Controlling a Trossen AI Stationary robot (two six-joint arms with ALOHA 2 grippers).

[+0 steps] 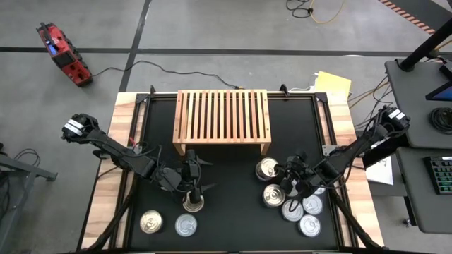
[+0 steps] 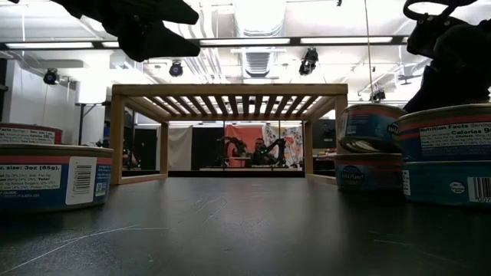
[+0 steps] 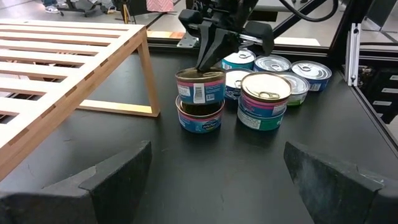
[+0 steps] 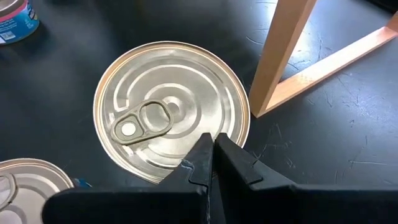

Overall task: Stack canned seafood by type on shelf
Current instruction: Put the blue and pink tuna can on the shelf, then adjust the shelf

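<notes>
The light-wood slatted shelf [image 1: 222, 120] stands at the table's far middle, with nothing on it. A two-can stack stands by its right front leg [image 4: 281, 56]: a gold-lidded can [image 4: 171, 112] on a blue-labelled can [image 3: 200, 117]. My right gripper [image 4: 211, 148] is shut, its tips at the top can's lid near the rim. Several more cans [image 1: 300, 208] crowd nearer on the right. My left gripper [image 3: 217, 186] hangs open and holds nothing, facing the stack from the left. A can [image 1: 193, 204] sits on the table just near of it, and two cans [image 1: 168, 224] sit at the near left. My right gripper's shut fingertips [image 3: 204, 62] slant down from the table's right onto the top can's lid [image 4: 186, 140], close to its rim and beside the pull tab. Whether they touch the lid or hover just over it, I cannot tell. The can sits tilted on the lower can.
Another two-can stack, a pink-and-blue can on a green one [image 3: 264, 102], stands just right of the stack. The black mat [image 1: 233, 212] is bare between the two can groups. Wooden table edges and rails run along both sides.
</notes>
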